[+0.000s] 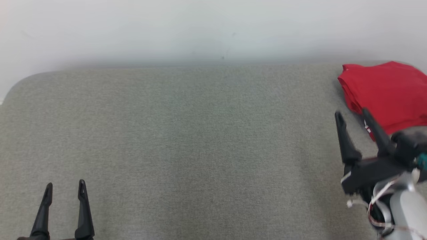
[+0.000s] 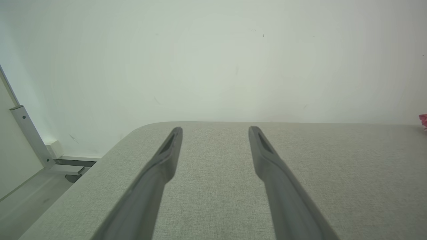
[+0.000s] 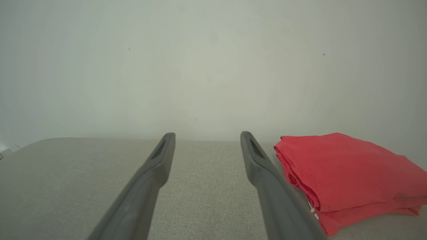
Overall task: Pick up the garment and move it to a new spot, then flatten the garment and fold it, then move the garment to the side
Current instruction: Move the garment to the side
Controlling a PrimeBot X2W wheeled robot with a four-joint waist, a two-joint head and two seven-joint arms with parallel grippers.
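My right gripper (image 1: 352, 114) is at the right edge of the head view, its two dark fingers spread wide with nothing between them. It is just beside the red garment (image 1: 387, 90). The finger nearer the cloth overlaps the garment's front edge in that view, but I cannot tell whether it touches. In the right wrist view that same finger runs along the left side of the garment (image 3: 347, 166), and bare grey fabric shows through the gap between the fingers.

The garment lies folded into a compact stack of layers at the far right corner of the grey padded table (image 1: 200, 133), close to the pale wall (image 1: 200, 30). Its folded edges face left, and a small white tag (image 3: 313, 213) pokes out at the near lower edge.

My left gripper (image 1: 65, 184) is at the lower left of the head view, fingers pointing up. It is also fully apart and holds nothing, and it is well apart from the garment, across the table. In the left wrist view I see a sliver of red at the far right edge and a metal rail (image 2: 26, 133) beyond the table's rounded left corner.
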